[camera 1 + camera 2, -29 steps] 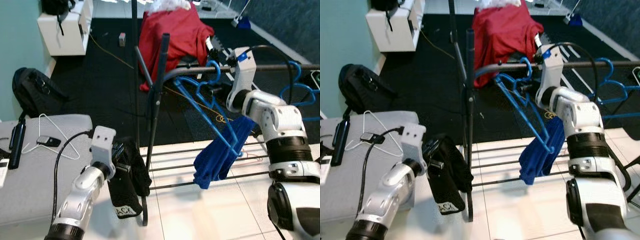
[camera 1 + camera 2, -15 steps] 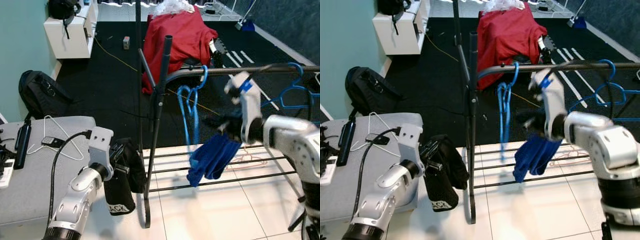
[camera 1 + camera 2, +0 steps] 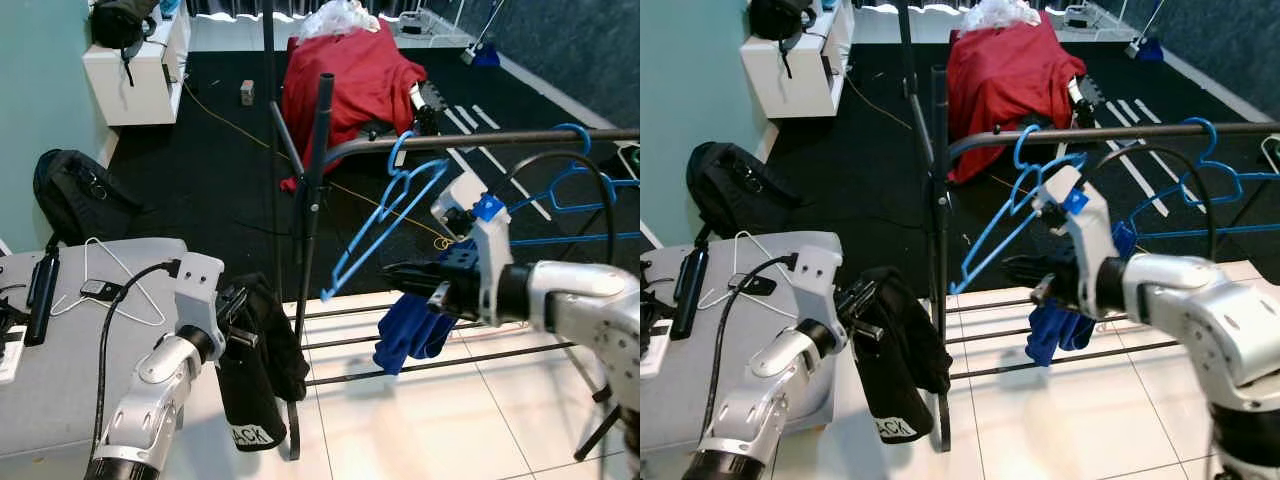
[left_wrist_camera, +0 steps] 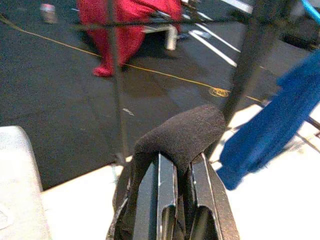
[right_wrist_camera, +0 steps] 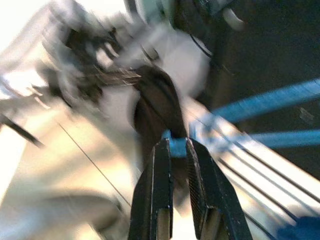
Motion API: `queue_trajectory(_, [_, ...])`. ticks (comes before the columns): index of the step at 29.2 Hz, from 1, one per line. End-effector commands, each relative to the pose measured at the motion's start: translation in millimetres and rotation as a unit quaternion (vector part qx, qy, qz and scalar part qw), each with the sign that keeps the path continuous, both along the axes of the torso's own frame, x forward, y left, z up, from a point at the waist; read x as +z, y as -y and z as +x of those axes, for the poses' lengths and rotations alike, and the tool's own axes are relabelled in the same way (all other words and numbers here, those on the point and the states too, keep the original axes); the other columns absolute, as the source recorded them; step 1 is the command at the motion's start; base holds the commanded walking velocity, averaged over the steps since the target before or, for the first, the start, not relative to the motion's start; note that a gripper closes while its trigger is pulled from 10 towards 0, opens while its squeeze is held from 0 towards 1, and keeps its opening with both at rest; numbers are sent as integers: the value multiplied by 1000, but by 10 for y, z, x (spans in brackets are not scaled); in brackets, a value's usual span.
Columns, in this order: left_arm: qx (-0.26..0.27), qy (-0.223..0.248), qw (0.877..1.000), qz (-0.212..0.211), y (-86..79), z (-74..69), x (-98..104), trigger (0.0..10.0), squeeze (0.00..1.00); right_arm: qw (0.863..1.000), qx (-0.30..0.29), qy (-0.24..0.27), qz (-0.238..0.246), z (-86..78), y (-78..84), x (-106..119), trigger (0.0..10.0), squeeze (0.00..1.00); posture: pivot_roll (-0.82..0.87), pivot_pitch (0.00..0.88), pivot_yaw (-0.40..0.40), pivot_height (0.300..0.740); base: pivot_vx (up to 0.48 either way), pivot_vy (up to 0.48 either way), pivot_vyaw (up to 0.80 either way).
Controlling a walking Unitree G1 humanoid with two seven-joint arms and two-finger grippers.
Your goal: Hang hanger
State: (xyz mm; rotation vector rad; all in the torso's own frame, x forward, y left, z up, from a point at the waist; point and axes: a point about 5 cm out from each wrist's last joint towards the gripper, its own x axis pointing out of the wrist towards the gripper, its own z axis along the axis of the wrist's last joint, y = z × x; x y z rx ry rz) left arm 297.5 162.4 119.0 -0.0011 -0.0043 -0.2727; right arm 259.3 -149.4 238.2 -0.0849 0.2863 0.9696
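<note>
Left eye view shows my right gripper [image 3: 395, 275] low beside the rack, near the end with the upright post, and I cannot tell there what it holds. The right wrist view settles it — the fingers [image 5: 160, 185] are nearly closed with the blue hanger [image 5: 176, 146] beyond their tips, not held. That hanger [image 3: 385, 225] has its hook over the rail [image 3: 520, 139] close to the post [image 3: 315, 190], its body swung out and tilted, with blue cloth [image 3: 410, 325] hanging below the gripper. My left gripper [image 3: 235, 315] sits by the corner of the grey seat [image 3: 60, 370], clamped on a black garment [image 3: 260, 370] — the wrist view shows the fabric [image 4: 182, 135] draped over its closed fingers. I judge the hook is already on the rail, and the hanger is released. Next I'd draw the right gripper straight back, slowly, so the hanger swings level without the hook jumping off.
</note>
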Motion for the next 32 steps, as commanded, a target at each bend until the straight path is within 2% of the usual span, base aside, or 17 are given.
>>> queue_trajectory(1, [35, -6, 999, 4, -99, -18, -79, 10000, 0, 1000, 16, -10, 14, -19, -80, -109, 10000, 0, -83, 39, -20, 740, 0, 0, 0])
queue_trajectory(3, [99, -42, 993, 39, -274, -60, -288, 10000, 0, 997, 27, -69, 13, -72, -231, -680, 10000, 0, -63, 26, -26, 740, 0, 0, 0])
queue_trajectory(4, [99, -42, 993, 39, -274, -60, -288, 10000, 0, 997, 27, -69, 13, -72, -231, -680, 10000, 0, -63, 26, -26, 740, 0, 0, 0])
queue_trajectory(5, [115, -53, 990, 54, -328, -81, -350, 10000, 0, 996, 30, -87, 5, -114, -260, -873, 10000, 0, -61, 25, -27, 740, 0, 0, 0])
queue_trajectory(9, [121, -58, 989, 63, -354, -94, -379, 10000, 0, 995, 32, -96, 1, -141, -271, -967, 10000, 0, -61, 25, -27, 740, 0, 0, 0])
queue_trajectory(10, [130, -65, 987, 73, -397, -129, -415, 10000, 0, 992, 22, -122, 5, -163, -263, -1126, 10000, 0, -45, 19, -31, 740, 0, 0, 0])
queue_trajectory(13, [143, -72, 984, 78, -445, -164, -451, 10000, 0, 989, 8, -147, 12, -181, -249, -1274, 10000, 0, -38, 11, -33, 740, 0, 0, 0])
queue_trajectory(15, [177, -88, 976, 86, -549, -254, -562, 10000, 0, 979, -28, -201, 13, -232, -218, -1654, 10000, 0, -24, 0, -51, 740, 0, 0, 0])
queue_trajectory(17, [189, -95, 974, 82, -570, -292, -619, 10000, 0, 974, -49, -219, 8, -244, -203, -1812, 10000, 0, -18, 0, -52, 740, 0, 0, 0])
queue_trajectory(22, [201, -106, 971, 66, -577, -329, -680, 10000, 0, 970, -86, -226, 5, -218, -175, -1958, 10000, 0, -18, 0, -49, 740, 0, 0, 0])
queue_trajectory(23, [213, -137, 967, 32, -570, -362, -805, 10000, 0, 966, -140, -217, 0, -150, -129, -2109, 10000, 0, -23, 0, -54, 740, 0, 0, 0])
queue_trajectory(24, [213, -137, 967, 32, -570, -362, -805, 10000, 0, 966, -140, -217, 0, -150, -129, -2109, 10000, 0, -23, 0, -54, 740, 0, 0, 0])
queue_trajectory(25, [211, -177, 961, 5, -535, -396, -961, 10000, 0, 957, -207, -203, 1, -83, -70, -2248, 10000, 0, -28, 0, -64, 740, 0, 0, 0])
queue_trajectory(26, [211, -177, 961, 5, -535, -396, -961, 10000, 0, 957, -207, -203, 1, -83, -70, -2248, 10000, 0, -28, 0, -64, 740, 0, 0, 0])
queue_trajectory(28, [182, -211, 960, 9, -394, -425, -1147, 10000, 0, 925, -332, -186, -1, -1, 19, -2416, 10000, 0, -7, 0, -87, 740, 0, 0, 0])
queue_trajectory(29, [170, -211, 962, 21, -354, -429, -1172, 10000, 0, 915, -360, -184, -1, 9, 30, -2444, 10000, 0, -7, 0, -87, 740, 0, 0, 0])
queue_trajectory(32, [173, -214, 961, 19, -347, -444, -1203, 10000, 0, 910, -375, -179, -7, 0, 29, -2485, 10000, 0, 15, 0, -88, 740, 0, 0, 0])
